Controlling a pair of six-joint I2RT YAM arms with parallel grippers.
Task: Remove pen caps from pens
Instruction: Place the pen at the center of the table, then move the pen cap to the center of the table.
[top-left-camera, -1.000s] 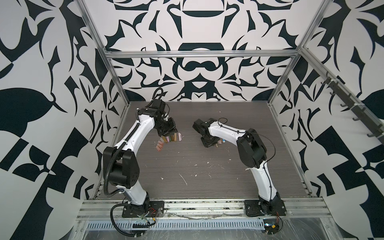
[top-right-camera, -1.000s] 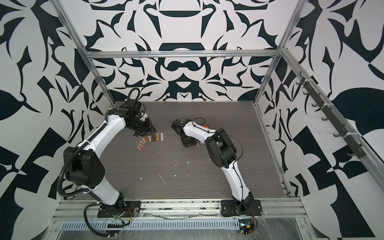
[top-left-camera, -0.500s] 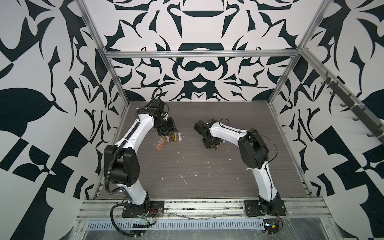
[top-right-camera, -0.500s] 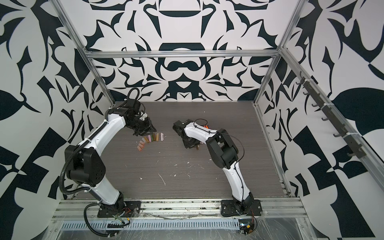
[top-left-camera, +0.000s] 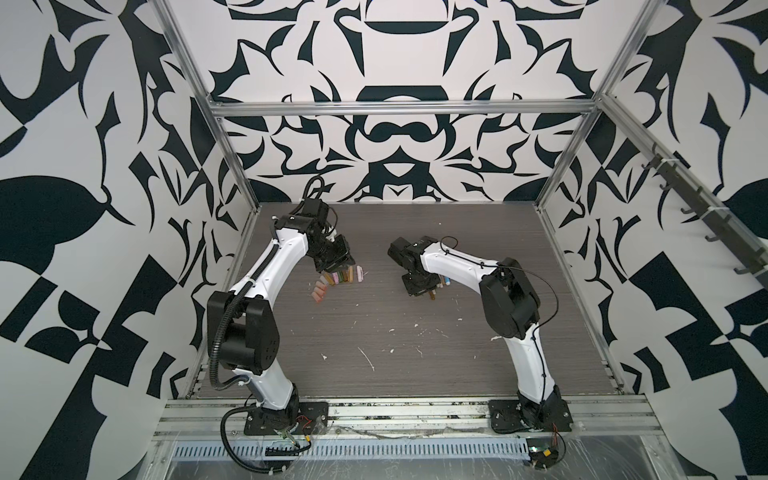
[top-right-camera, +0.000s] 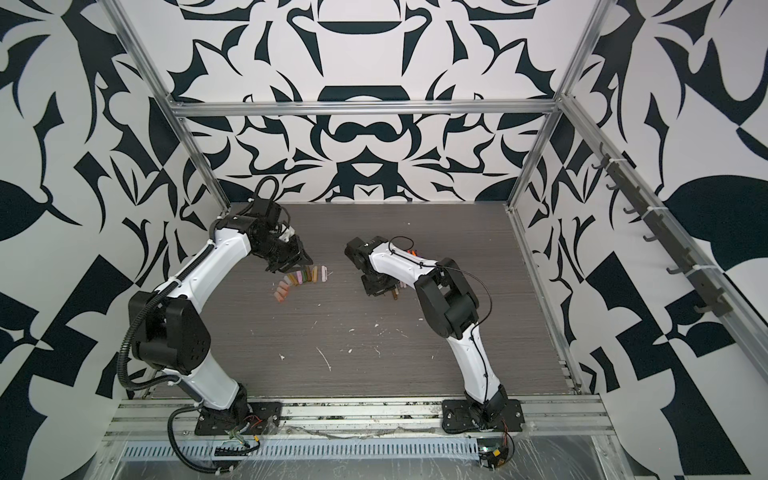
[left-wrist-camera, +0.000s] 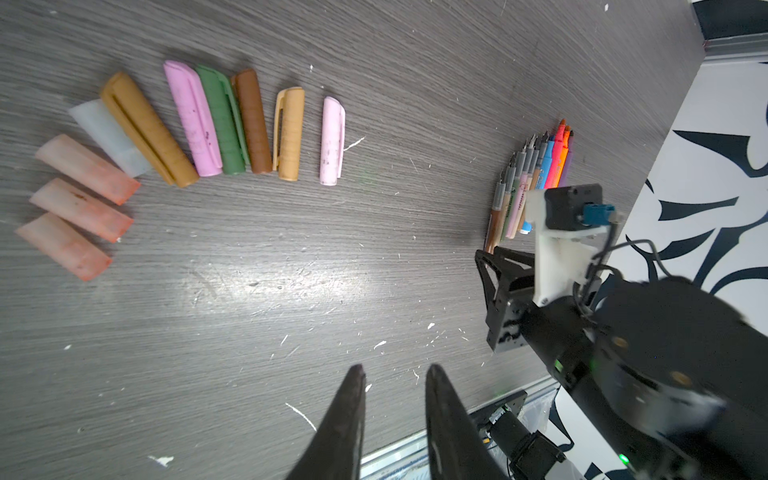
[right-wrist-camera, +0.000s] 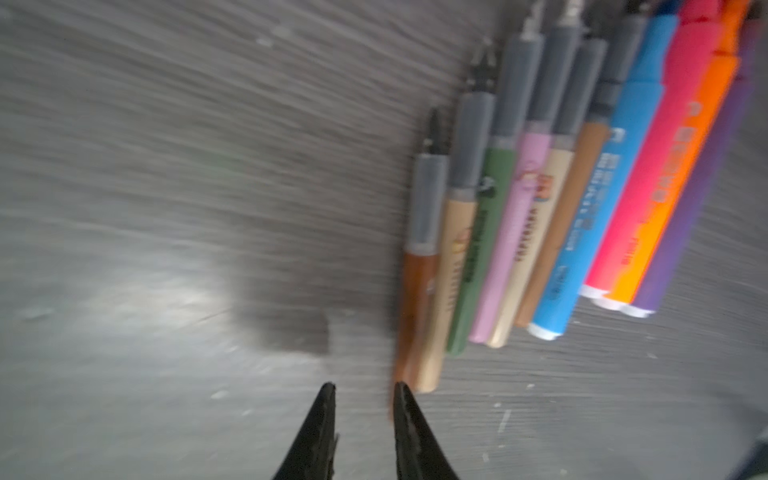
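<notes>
In both top views, pen caps (top-left-camera: 337, 277) (top-right-camera: 305, 277) in a curved row on the grey counter (top-left-camera: 395, 340), close by the left jaws. Pens (top-left-camera: 446, 281) (top-right-camera: 396, 293) mostly hidden under the right arm, well apart from the caps. Against the earlier top frames, hardly any shift in arms, caps or pens. From the left wrist: ten caps (left-wrist-camera: 193, 120) lying flat, three salmon, one milky, then ochre, pink, green, brown, tan and pale pink. Pens (left-wrist-camera: 528, 178) bundled side by side, tips bare. Left jaws parted by a narrow gap, nothing between. From the right wrist, blurred: pens (right-wrist-camera: 540, 199) in brown, tan, green, pink, cream, blue, red-pink, orange and purple, grey collars showing. Right jaws slightly apart and empty, the brown pen's tail just beside one, perhaps touching.
</notes>
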